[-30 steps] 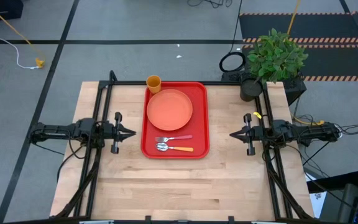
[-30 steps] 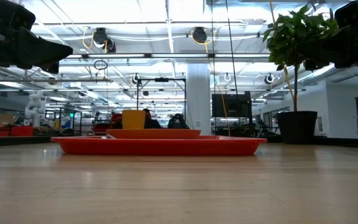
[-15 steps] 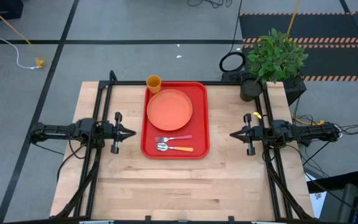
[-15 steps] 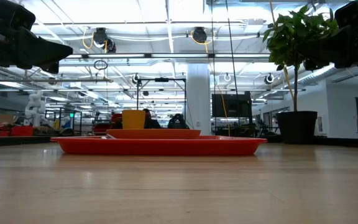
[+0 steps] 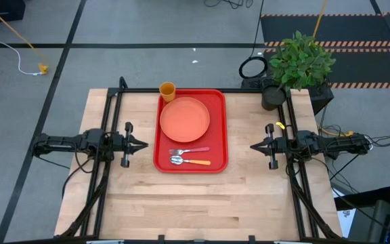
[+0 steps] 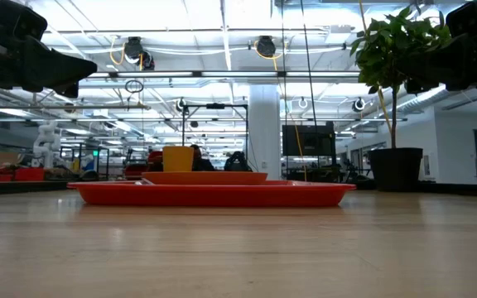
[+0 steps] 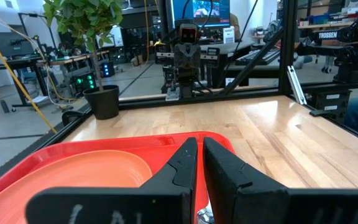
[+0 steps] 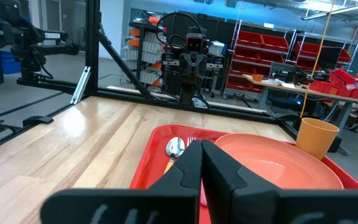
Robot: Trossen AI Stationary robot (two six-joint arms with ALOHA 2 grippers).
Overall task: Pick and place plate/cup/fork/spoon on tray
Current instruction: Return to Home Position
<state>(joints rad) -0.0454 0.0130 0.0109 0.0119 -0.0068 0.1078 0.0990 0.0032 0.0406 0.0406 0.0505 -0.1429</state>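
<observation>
The red tray [image 5: 217,129] lies in the table's middle. The salmon plate [image 5: 185,119] rests flat on its far half. The fork [image 5: 189,151] and the spoon [image 5: 190,161] lie side by side on its near half. The orange-yellow cup [image 5: 167,91] stands upright at the tray's far left corner, at the rim; whether on it or beside it does not show. My left gripper [image 5: 145,144] is shut and empty left of the tray, above the table. My right gripper [image 5: 252,146] is shut and empty right of the tray.
A potted plant [image 5: 296,64] in a black pot [image 5: 272,97] stands at the table's far right corner. A black frame rail [image 5: 181,90] runs along the far edge. Bare wood [image 5: 202,203] spreads across the near half of the table.
</observation>
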